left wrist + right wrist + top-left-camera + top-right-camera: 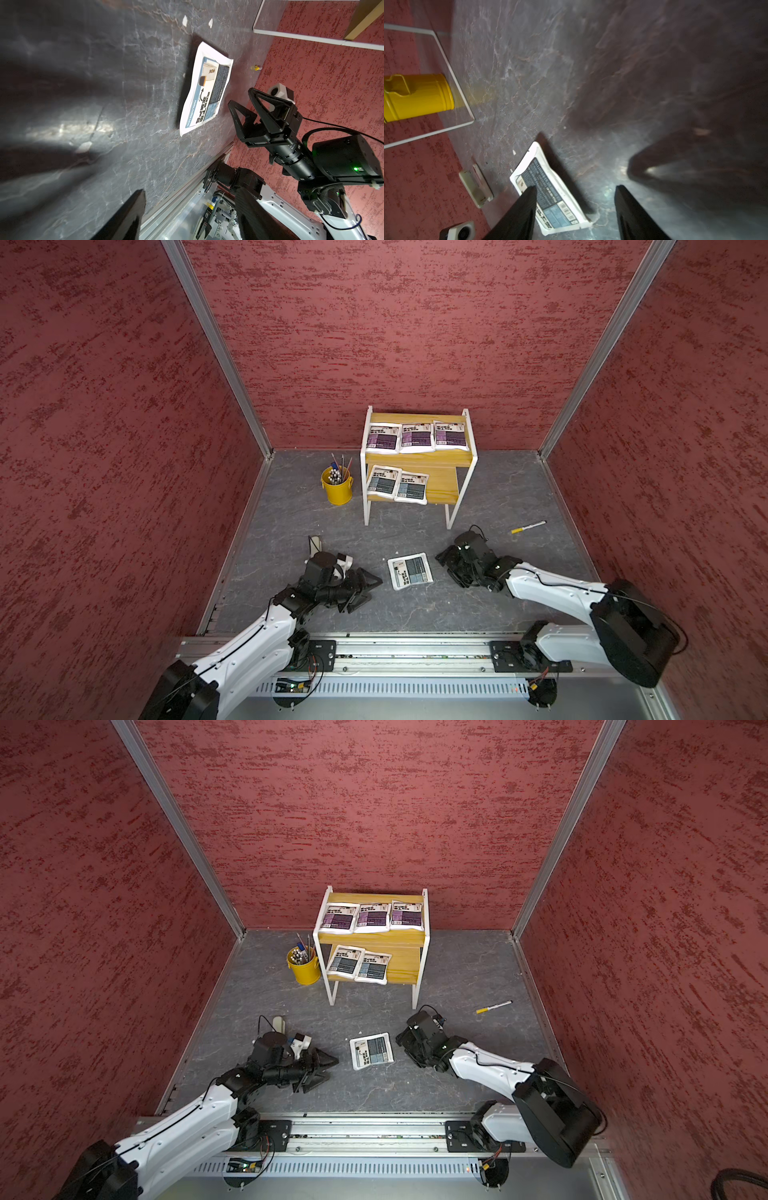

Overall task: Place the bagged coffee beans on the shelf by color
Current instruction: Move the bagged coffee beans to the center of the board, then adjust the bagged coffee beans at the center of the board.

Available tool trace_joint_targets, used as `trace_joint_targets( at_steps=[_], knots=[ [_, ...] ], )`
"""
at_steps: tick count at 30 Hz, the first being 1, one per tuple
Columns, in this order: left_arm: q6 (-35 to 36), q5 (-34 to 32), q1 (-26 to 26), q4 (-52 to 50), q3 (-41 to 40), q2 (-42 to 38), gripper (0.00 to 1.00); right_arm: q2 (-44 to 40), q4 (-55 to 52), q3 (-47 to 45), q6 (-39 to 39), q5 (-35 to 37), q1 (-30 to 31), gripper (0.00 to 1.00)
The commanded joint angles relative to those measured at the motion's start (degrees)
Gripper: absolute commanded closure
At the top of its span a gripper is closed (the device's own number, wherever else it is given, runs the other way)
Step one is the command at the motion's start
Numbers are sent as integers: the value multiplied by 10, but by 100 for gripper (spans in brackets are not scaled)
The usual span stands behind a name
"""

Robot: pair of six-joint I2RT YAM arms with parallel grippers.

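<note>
One blue-grey pouch (409, 571) lies flat on the grey worktop (291, 510), between the two arms. The left pincer (368, 591) points at it from just beside, spread wide and holding nothing. The right pincer (241, 96) is parted too and empty, near the pouch's other edge. On the shelf (444, 485), three purple pouches (417, 438) fill the upper tier, and two blue-grey pouches (399, 487) lie on the lower.
</note>
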Motion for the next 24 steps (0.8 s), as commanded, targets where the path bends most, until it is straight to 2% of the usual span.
trace_joint_targets(
  at_steps=[1, 6, 14, 20, 24],
  knots=[
    [-13, -16, -13, 76, 1, 29, 28, 33, 3, 49, -77, -42, -3, 37],
    [-21, -21, -24, 110, -1, 60, 28, 72, 35, 43, -70, -66, -2, 37],
    [-20, -24, -14, 81, -5, 29, 28, 90, 49, 37, -54, -90, 49, 38],
    [-7, 4, 34, 18, 1, -27, 27, 63, 36, 46, -19, -99, 125, 38],
    [23, 39, 88, -53, 10, -65, 27, 15, -44, 74, -58, -76, 127, 37]
  ],
)
